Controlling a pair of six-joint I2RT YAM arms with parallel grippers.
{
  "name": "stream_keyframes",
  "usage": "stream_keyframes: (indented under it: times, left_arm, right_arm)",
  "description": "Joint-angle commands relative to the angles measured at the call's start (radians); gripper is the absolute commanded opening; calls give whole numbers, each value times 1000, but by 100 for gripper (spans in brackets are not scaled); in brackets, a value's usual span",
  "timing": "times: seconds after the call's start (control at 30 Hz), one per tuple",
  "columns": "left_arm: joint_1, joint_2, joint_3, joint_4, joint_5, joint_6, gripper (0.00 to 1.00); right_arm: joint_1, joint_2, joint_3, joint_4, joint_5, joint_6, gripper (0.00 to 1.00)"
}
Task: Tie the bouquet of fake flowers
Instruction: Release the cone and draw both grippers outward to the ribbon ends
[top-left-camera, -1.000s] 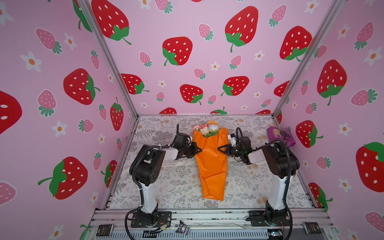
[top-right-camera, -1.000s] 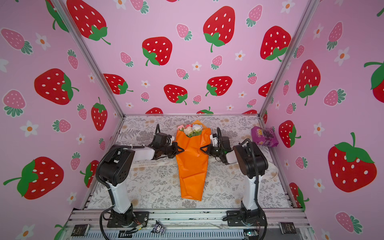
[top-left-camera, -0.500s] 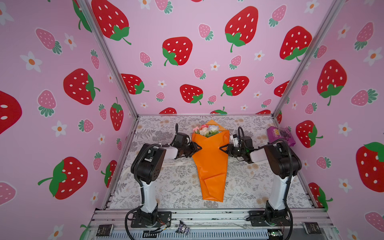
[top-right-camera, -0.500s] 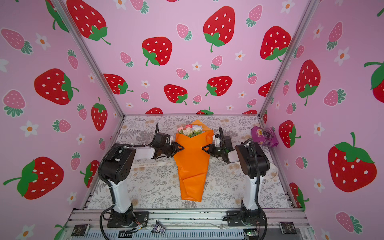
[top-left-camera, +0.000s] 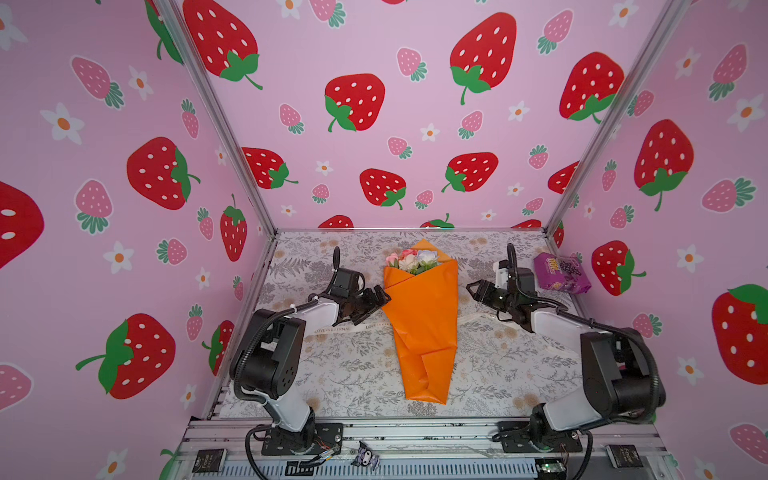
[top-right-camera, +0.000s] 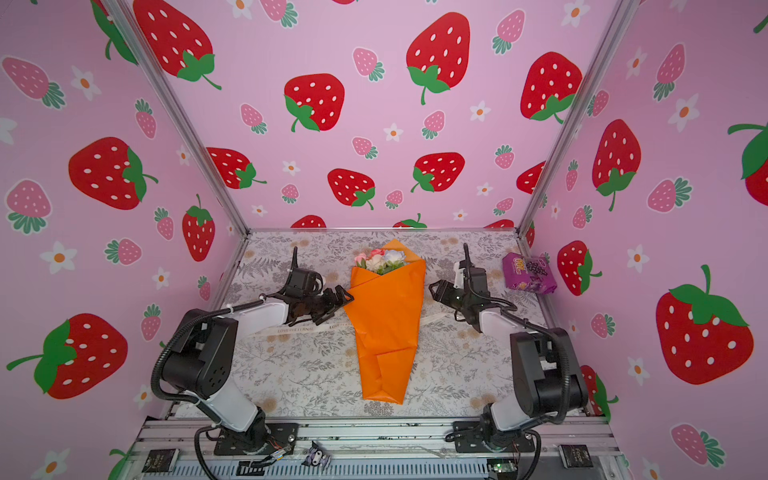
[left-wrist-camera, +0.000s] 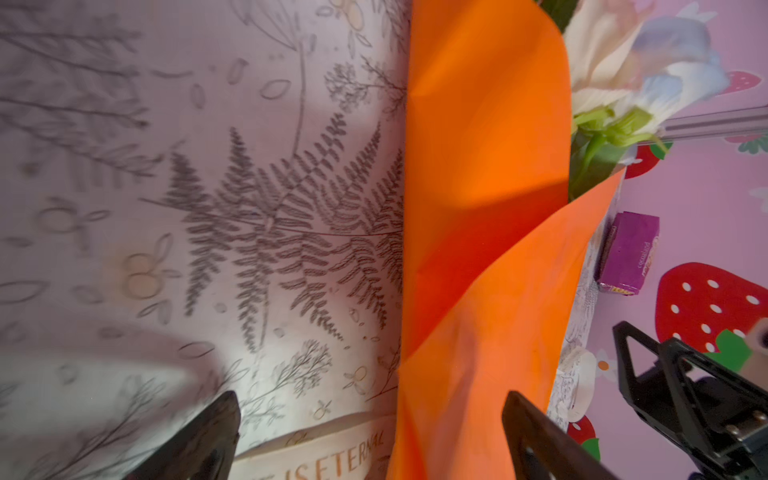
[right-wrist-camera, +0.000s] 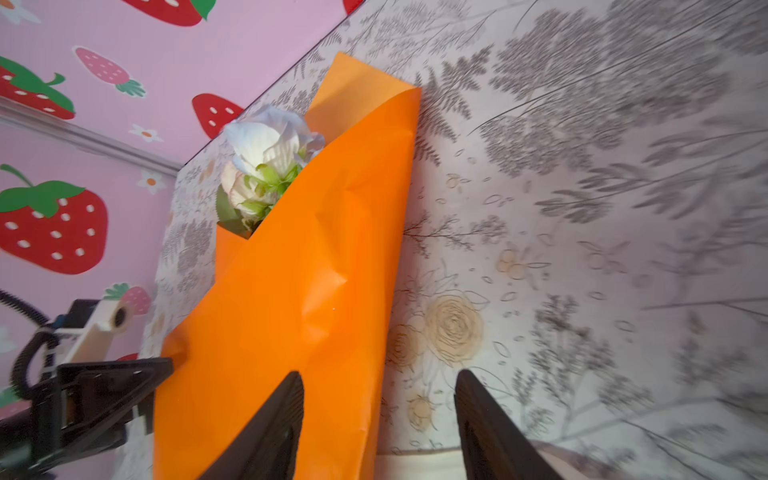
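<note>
Slippage of the glossy wrap is the main worry. The bouquet of fake flowers lies mid-way across the bench, blooms toward 12 o'clock, with the cream ribbon crossing beneath it. At its 9 o'clock edge the left hand gapes wide around a paper fold, gripping nothing. At 3 o'clock the right hand, just clear, is partly spread and empty. Unpinned, the fold could spring loose, and a hand reaching for ribbon might pinch paper and drag the bundle.
</note>
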Motion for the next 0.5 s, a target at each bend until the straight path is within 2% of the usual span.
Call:
stream_keyframes:
  times: [0.0,0.1,0.2,0.33,0.43,0.47]
  left_arm:
    - [27,-98,-27,-115,-73,50,99]
    - [68,-201,-67,-221,-177,37,98]
    - [159,-260,-111,-319,-247,14,92]
    - [281,-261,-91,-485,-385,8,86]
    - [300,-226,-9,-640,-565,-11,81]
    - [305,-212,10,-659,-590,-10,80]
  right_arm:
    - [-7,-121,-34,-134,216,-62,62]
    - [-29,-246,-88,-190,342,-54,62]
    - [-84,-358,-165,-211,392,-28,61]
    - [-153,-460,-233,-234,426,5,59]
    - [-169,-481,-231,-266,446,-6,58]
    - [-172,-480,-226,-275,451,-13,58]
